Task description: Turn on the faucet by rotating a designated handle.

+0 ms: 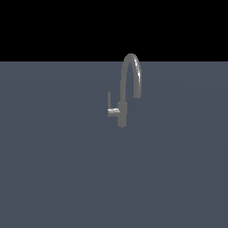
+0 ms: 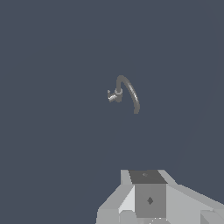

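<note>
So the biggest thing we've got here is the flat slate-blue floor surface (image 1: pixel 58 169), which fills the lower part of the exterior view up to a plain black backdrop (image 1: pixel 53 26). In the wrist view that same blue-grey surface fills nearly everything.

Next down in size: the small grey metallic faucet with the tall arched gooseneck spout (image 1: pixel 129 84). It stands upright on the floor near the middle of the exterior view, a little toward the exterior view's right. The spout rises from a short, thicker cylindrical base (image 1: pixel 122 115), curves over, and its open end comes down on the exterior view's right of the base. From the wrist camera we see the faucet (image 2: pixel 129 92) from above, small and well apart from the arm.

Then the thin straight grey metal lever handle (image 1: pixel 109 100). It sits on a short horizontal stub (image 1: pixel 113 111) sticking out of the base toward the exterior view's left, and the lever points straight up, just beside the spout's lower run but not touching it. In the wrist view it's only a tiny nub (image 2: pixel 110 95).

The robot's light grey blocky hand (image 2: pixel 148 199) only shows in the wrist view, and only as its body. The fingers aren't visible, so we can't tell how wide it's set. Nothing is touching the faucet.
</note>
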`<state>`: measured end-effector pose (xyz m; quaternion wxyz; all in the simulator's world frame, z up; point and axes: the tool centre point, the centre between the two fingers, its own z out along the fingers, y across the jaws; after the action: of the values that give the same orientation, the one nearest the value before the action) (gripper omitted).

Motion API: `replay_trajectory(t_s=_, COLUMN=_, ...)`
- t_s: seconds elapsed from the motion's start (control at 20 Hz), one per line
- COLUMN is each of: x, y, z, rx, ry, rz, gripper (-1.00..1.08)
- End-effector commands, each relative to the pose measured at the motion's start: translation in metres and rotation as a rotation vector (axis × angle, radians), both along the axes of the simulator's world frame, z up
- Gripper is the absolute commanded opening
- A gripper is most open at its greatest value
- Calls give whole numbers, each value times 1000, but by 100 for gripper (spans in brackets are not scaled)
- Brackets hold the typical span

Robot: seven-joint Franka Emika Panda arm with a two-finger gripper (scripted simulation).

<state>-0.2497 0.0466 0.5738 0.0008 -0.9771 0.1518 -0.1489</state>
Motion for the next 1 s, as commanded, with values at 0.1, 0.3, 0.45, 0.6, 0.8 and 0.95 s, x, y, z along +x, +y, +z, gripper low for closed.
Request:
replay_trajectory(t_s=0.1, x=4, y=27, z=21, rx=-21, ry=-102, rz=-99, gripper=-100)
replay_trajectory(t_s=0.3, x=12, y=54, z=33, rx=-45, ry=-183, rz=-181, gripper=-100)
replay_trajectory(t_s=0.45, x=21, y=75, z=37, rx=-64, ry=-238, rz=-240, gripper=-100)
replay_trajectory(t_s=0.6, x=32, y=95, z=37, rx=-84, ry=-288, rz=-296, gripper=-100)
replay_trajectory(t_s=0.8, x=53, y=121, z=29, rx=-112, ry=-346, rz=-369, gripper=-100)
replay_trajectory(t_s=0.95, x=72, y=138, z=17, rx=-134, ry=-383, rz=-421, gripper=-100)
